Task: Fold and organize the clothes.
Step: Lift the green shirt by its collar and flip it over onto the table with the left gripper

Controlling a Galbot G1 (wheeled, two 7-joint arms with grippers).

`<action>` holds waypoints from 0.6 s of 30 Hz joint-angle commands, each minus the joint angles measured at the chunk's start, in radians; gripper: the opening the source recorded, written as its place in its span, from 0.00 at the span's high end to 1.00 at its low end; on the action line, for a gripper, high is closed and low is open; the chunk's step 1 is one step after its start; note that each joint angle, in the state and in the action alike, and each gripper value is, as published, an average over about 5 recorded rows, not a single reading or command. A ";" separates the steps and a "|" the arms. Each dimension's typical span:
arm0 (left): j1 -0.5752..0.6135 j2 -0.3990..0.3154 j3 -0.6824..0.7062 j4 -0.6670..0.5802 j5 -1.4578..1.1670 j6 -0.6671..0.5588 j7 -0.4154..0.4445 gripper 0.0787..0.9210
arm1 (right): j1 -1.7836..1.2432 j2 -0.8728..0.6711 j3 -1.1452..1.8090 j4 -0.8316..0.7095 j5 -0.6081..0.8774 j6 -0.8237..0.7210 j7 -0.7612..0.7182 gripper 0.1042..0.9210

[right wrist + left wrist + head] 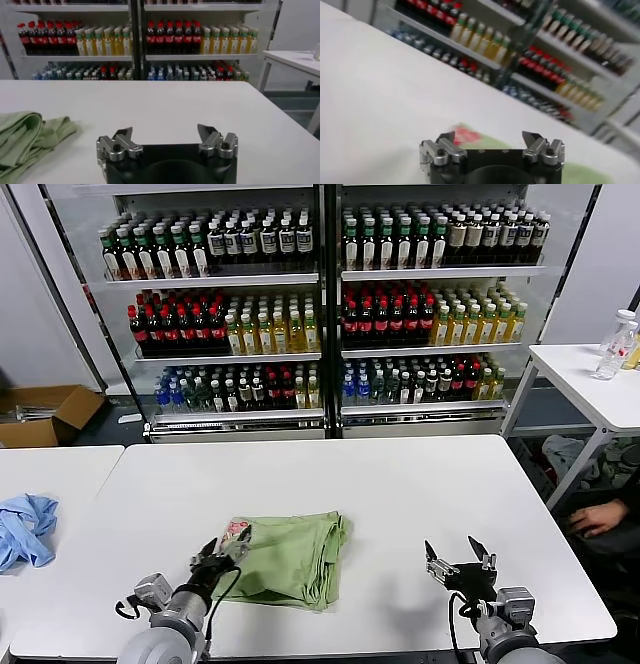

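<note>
The pastel-green T-shirt (290, 554) lies folded into a rough square on the white table (400, 484), with its pink-and-white print patch (236, 533) at the far left corner. My left gripper (222, 550) is open and empty, right at that patch corner; in the left wrist view (490, 136) the patch (465, 135) shows just past the fingers. My right gripper (458, 552) is open and empty above bare table, well right of the shirt. The shirt's edge shows in the right wrist view (27, 135), left of the right gripper (165, 132).
A light blue garment (25, 529) lies on a second table at the left. Drink shelves (320, 304) stand behind. A side table (590, 379) with a bottle (616, 344) stands at the right, and a person's hand (598, 519) rests near the right edge.
</note>
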 commanded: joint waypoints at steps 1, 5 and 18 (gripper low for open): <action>-0.006 0.041 -0.044 0.137 0.117 0.044 0.031 0.12 | -0.007 0.001 0.014 0.005 -0.002 0.001 -0.001 0.12; 0.017 0.030 -0.019 0.095 0.056 0.087 0.134 0.12 | -0.015 0.000 0.026 0.009 -0.001 0.003 -0.001 0.12; -0.061 -0.005 -0.030 0.141 -0.221 0.058 0.211 0.46 | -0.023 0.007 0.034 0.017 -0.002 0.006 0.002 0.12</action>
